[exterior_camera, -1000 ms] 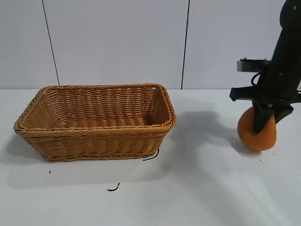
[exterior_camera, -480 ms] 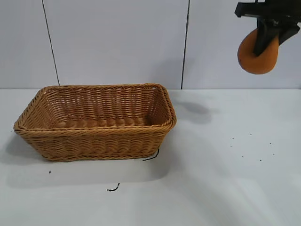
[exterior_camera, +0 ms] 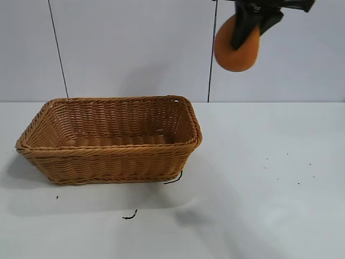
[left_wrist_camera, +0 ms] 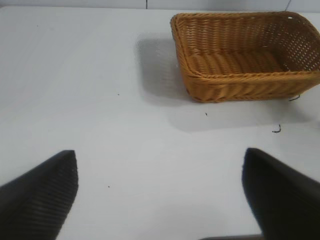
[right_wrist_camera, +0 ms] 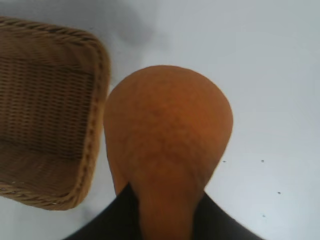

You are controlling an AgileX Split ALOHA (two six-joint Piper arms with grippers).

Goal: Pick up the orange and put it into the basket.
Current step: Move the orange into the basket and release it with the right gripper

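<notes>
One orange in right end effector, one basket

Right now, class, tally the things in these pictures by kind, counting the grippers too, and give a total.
Orange: 1
Basket: 1
Grippers: 2, the right gripper holding the orange, the left gripper open above the table
Total: 4

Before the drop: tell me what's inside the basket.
Nothing shows inside the basket; its woven floor looks bare. The near wall hides the front strip. The orange hangs in the right gripper, beyond its right rim.
</notes>
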